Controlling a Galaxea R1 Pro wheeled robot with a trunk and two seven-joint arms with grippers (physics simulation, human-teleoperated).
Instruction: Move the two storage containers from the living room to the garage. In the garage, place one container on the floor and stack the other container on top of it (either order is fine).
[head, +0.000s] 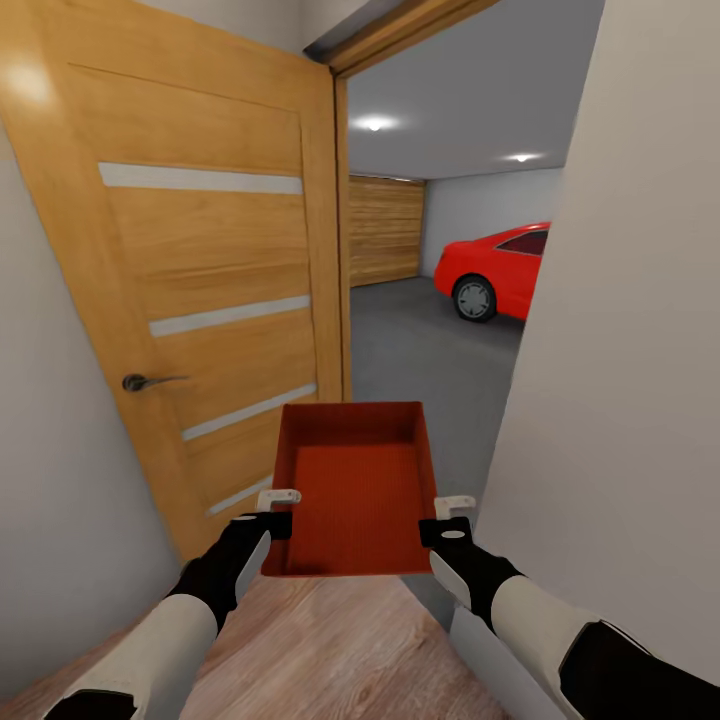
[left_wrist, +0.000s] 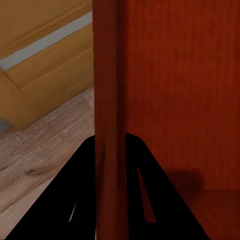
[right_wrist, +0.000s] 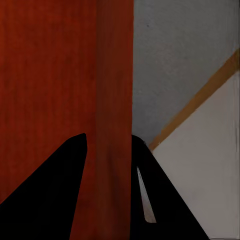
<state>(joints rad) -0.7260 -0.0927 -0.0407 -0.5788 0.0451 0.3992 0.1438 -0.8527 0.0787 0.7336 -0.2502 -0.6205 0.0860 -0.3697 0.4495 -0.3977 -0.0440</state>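
Note:
One orange-red storage container (head: 348, 490) hangs in front of me, open top up and nothing inside it. My left gripper (head: 279, 508) is shut on its left wall and my right gripper (head: 447, 518) on its right wall. The left wrist view has the container's wall (left_wrist: 107, 125) pinched between two black fingers (left_wrist: 70, 200). In the right wrist view the other wall (right_wrist: 114, 125) sits between the black fingers (right_wrist: 155, 200) the same way. Beyond the open doorway lies the garage with its dark grey floor (head: 420, 350).
An open wooden door (head: 200, 290) with a lever handle (head: 150, 381) stands close on my left. A pale wall (head: 630, 380) closes in on my right. Inside the garage are a red car (head: 500, 270) and a plank garage door (head: 385, 230). Wood-plank flooring (head: 330, 650) lies under me.

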